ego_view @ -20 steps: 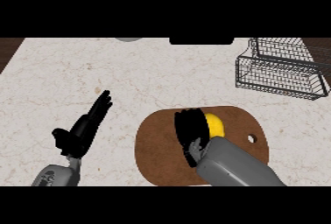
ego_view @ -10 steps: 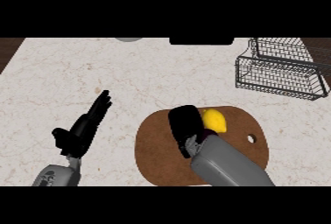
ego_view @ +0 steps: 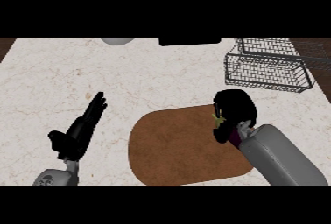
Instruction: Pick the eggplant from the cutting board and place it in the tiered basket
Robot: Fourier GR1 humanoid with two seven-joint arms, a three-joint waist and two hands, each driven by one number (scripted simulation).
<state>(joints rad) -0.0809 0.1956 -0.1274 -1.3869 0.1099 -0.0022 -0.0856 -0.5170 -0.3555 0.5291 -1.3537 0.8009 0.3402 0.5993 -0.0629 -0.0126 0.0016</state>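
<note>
My right hand (ego_view: 234, 108) hovers over the right edge of the brown cutting board (ego_view: 177, 151), its fingers curled round the eggplant (ego_view: 231, 136). Only a small purple patch and a yellow-green bit of the eggplant show beneath the hand; the rest is hidden. The wire tiered basket (ego_view: 268, 65) stands at the back right, a short way beyond the hand. My left hand (ego_view: 79, 130) rests open at the left, fingers straight and pointing away, apart from the board.
A grey round object (ego_view: 117, 40) and a black object (ego_view: 189, 41) sit at the counter's far edge. Pale marbled counter (ego_view: 149, 83) stretches between the board and the basket.
My right hand has closed on the eggplant and moved right and away, from the board's middle to its right edge. The left hand has not moved.
</note>
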